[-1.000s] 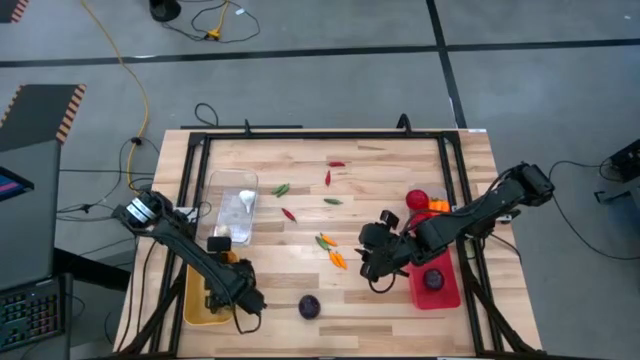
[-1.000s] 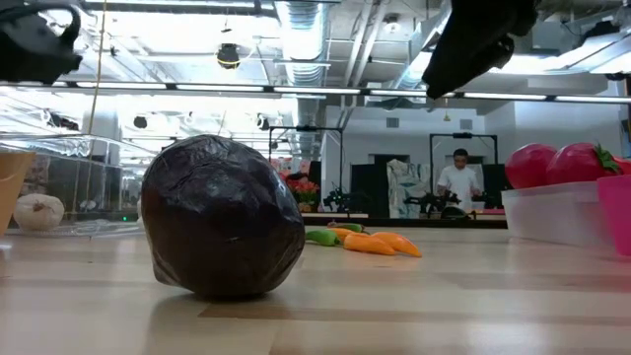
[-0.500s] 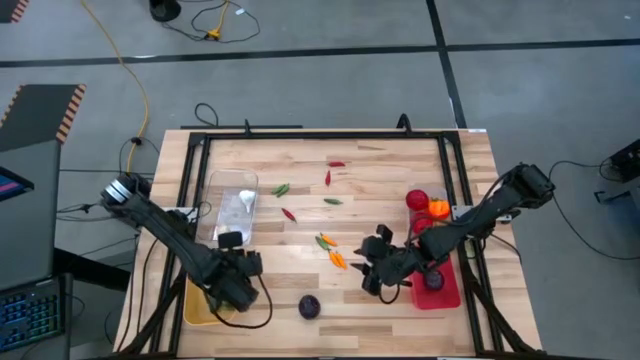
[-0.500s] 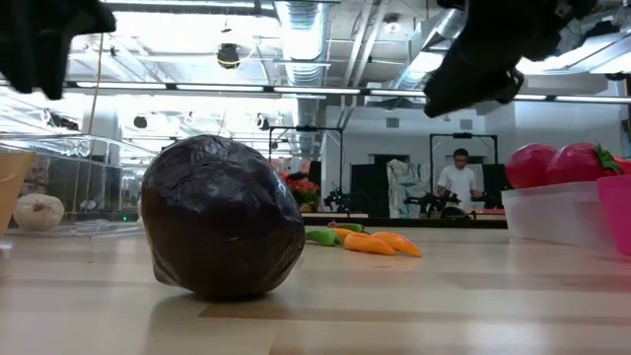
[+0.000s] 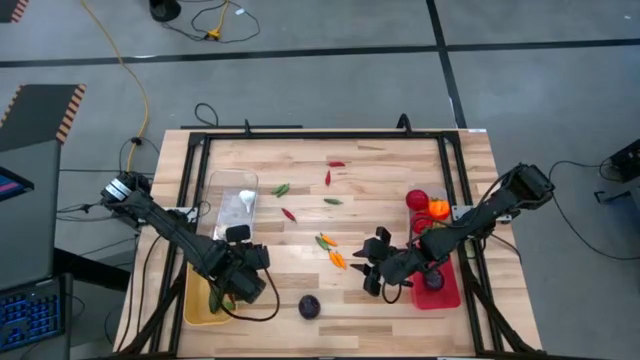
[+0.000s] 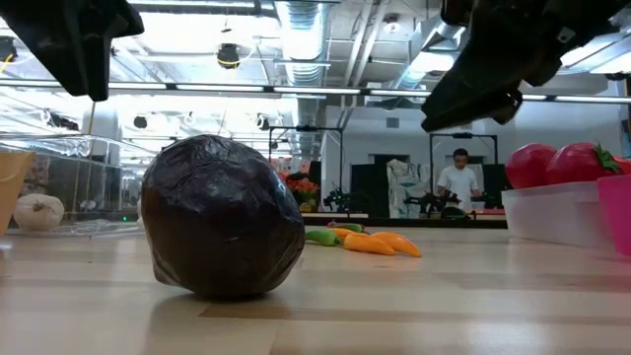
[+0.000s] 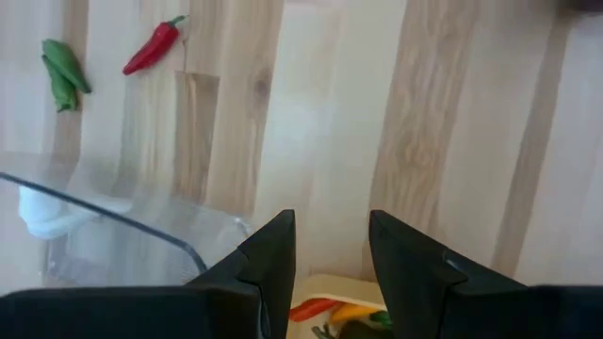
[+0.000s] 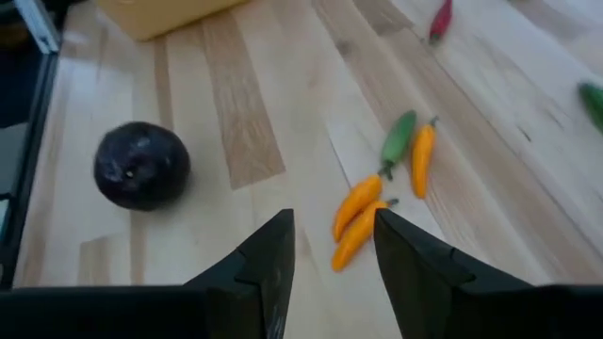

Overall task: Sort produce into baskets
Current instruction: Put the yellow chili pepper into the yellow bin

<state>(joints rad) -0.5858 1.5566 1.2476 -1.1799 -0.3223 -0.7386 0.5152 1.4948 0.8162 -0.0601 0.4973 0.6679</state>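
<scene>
Partly hidden — yellow basket under left gripper

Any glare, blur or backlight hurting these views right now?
Low view: bright ceiling lights behind turn both arms into black shapes, and the purple ball looms large and close. Left wrist view: the clear bin blurs the garlic seen through its wall. Right wrist view: the far chillies look soft. High view: even light, no glare.

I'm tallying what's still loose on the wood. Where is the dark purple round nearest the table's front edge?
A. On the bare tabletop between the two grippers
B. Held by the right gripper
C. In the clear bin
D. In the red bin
A: the dark purple round sits alone on the table, between the left gripper and the right gripper, neither touching it.
</scene>
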